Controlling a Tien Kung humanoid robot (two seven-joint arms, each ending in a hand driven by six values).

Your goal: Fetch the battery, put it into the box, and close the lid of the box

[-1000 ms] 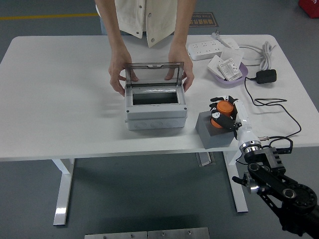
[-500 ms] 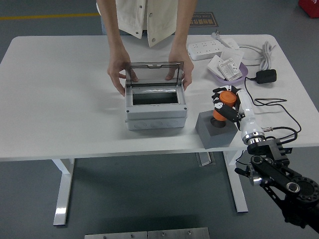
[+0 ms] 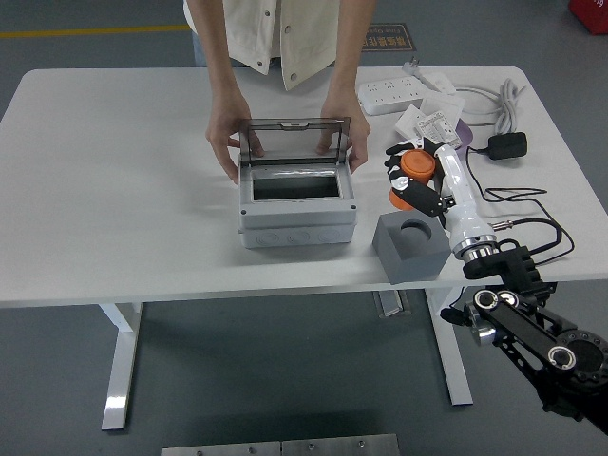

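Note:
My right hand (image 3: 415, 178) is shut on the orange battery (image 3: 411, 177) and holds it in the air above and behind the grey block holder (image 3: 410, 247), whose round socket is empty. The grey box (image 3: 296, 207) stands at the table's middle with its clear lid (image 3: 294, 139) raised upright at the back. A person at the far side holds the box with a hand at its left (image 3: 226, 144) and a hand at its right (image 3: 342, 138). My left arm is out of view.
A purple dish (image 3: 454, 144) with small white packs sits right of the box. Behind it lie a white power strip (image 3: 399, 95), a white cable and a black adapter (image 3: 506, 145) with a black cord looping forward along the right side.
My right hand has lifted the battery out of the grey block's socket and carried it up and to the left, towards the box. The person's hands stay on the box.

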